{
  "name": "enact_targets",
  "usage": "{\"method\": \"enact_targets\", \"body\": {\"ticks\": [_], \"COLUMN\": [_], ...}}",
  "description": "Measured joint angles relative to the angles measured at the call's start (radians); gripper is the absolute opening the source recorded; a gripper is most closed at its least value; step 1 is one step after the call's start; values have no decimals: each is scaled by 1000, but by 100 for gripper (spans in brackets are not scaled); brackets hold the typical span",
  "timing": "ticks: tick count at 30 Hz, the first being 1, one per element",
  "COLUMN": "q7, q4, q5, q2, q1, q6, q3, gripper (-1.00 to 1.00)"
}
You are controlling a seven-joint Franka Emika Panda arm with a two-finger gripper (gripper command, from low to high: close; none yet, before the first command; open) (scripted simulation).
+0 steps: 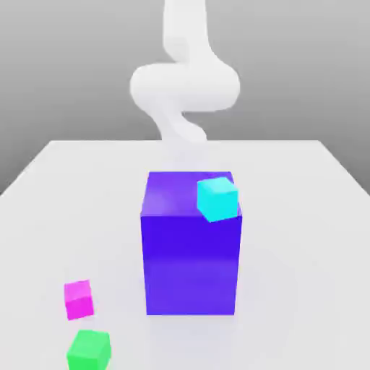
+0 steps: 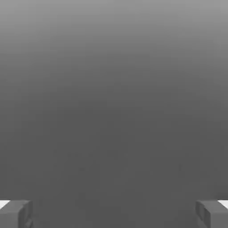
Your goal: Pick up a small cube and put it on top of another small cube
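Smooth white table [image 1: 303, 217] bears a glossy pink cube [image 1: 78, 300]; grey blocky fingers [image 2: 15, 213] spread wide, empty.

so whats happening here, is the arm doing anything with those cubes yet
Nothing is being handled yet. The gripper is open with nothing between its fingers. In the exterior view, the small magenta-pink cube sits on the white table toward the view's left, apart from the green cube just in front of it. The cyan cube rests on the big blue-purple block. No stacking has begun.
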Motion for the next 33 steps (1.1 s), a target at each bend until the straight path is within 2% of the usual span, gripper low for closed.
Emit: {"method": "enact_targets", "body": {"ticks": [9, 18, 26, 33], "q7": [-289, -630, -998, -1390], "q4": [-62, -123, -182, -243], "q5": [-222, -360, -393, -323], "q2": [194, 382, 542, 675], "q1": [-38, -59, -63, -78], "q6": [68, 134, 215, 309], "q3": [-46, -149, -264, -344], "gripper": [0, 0, 0, 0]}}
